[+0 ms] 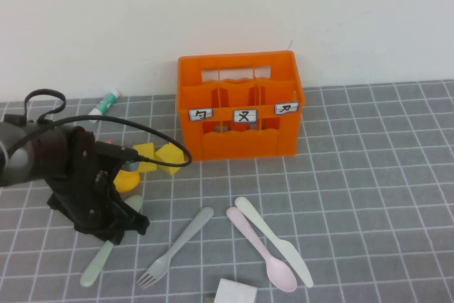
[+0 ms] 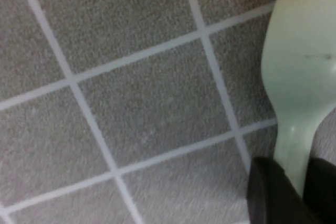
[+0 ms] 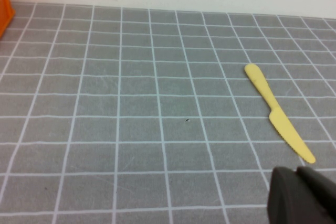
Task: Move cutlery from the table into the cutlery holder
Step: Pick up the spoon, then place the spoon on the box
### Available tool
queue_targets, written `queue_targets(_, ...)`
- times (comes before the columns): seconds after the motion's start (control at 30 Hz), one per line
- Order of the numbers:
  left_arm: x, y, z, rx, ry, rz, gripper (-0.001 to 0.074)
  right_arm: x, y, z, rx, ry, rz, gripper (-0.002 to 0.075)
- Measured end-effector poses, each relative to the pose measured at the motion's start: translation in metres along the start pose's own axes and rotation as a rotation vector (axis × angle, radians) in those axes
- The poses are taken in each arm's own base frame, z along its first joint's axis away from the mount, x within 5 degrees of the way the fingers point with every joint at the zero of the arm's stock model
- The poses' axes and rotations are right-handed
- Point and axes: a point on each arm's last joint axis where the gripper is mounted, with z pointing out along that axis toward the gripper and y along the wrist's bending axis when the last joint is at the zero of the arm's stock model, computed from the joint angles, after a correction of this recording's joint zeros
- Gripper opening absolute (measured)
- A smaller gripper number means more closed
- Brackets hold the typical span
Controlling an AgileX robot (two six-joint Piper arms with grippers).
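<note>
The mint green spoon (image 1: 96,264) lies on the grey table (image 1: 369,196) at the front left. My left gripper (image 1: 117,235) is lowered onto it. In the left wrist view its dark fingers (image 2: 268,192) close on either side of the spoon's handle (image 2: 304,61), with the gripper (image 2: 296,182) just above the table. The grey fork (image 1: 174,246), pale pink spoon (image 1: 262,250) and cream-white knife (image 1: 273,239) lie at the front middle. The orange cutlery holder (image 1: 241,140) stands at the back. My right gripper (image 3: 302,192) is shut and empty, out of the high view.
A white-green tube (image 1: 106,103) lies by the back wall. Yellow blocks (image 1: 156,155) and a yellow round piece (image 1: 128,181) sit beside my left arm. A white card (image 1: 234,292) lies at the front edge. The right wrist view shows a yellow knife (image 3: 278,114) on the table.
</note>
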Motion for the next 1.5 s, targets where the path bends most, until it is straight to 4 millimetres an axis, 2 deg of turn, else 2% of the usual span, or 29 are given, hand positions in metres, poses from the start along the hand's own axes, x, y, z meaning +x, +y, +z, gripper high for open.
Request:
queue_targets(0.13,0.003,0.001,-0.008,-0.021,0.027,0.032,0.0097,0.0,0.0,0.0,0.0,0.0,0.0,-0.0003)
queue_targets(0.2,0.003,0.001,-0.022,-0.028,0.0,0.038,0.0097,0.0,0.0,0.0,0.0,0.0,0.0,-0.0003)
queue_targets(0.43,0.006,0.001,-0.09,-0.042,-0.186,0.066,0.0097,0.0,0.0,0.0,0.0,0.0,0.0,-0.0003)
queue_targets(0.7,0.025,-0.006,-0.176,-0.022,-0.495,0.119,0.0097,0.0,0.0,0.0,0.0,0.0,0.0,-0.0003)
queue_targets(0.93,0.037,-0.018,-0.223,0.08,-0.749,0.155,0.0097,0.0,0.0,0.0,0.0,0.0,0.0,-0.0003)
queue_targets(1.1,0.028,-0.022,-0.236,0.145,-0.928,0.12,0.0097,0.0,0.0,0.0,0.0,0.0,0.0,-0.0003)
queue_targets(1.2,0.016,-0.021,-0.238,0.194,-1.038,0.018,0.0097,0.0,0.0,0.0,0.0,0.0,0.0,-0.0003)
queue_targets(1.33,-0.003,-0.015,-0.224,0.218,-1.089,-0.141,0.0097,0.0,0.0,0.0,0.0,0.0,0.0,-0.0003)
queue_targets(1.5,-0.023,-0.01,-0.189,0.22,-1.03,-0.265,0.0097,0.0,0.0,0.0,0.0,0.0,0.0,-0.0003)
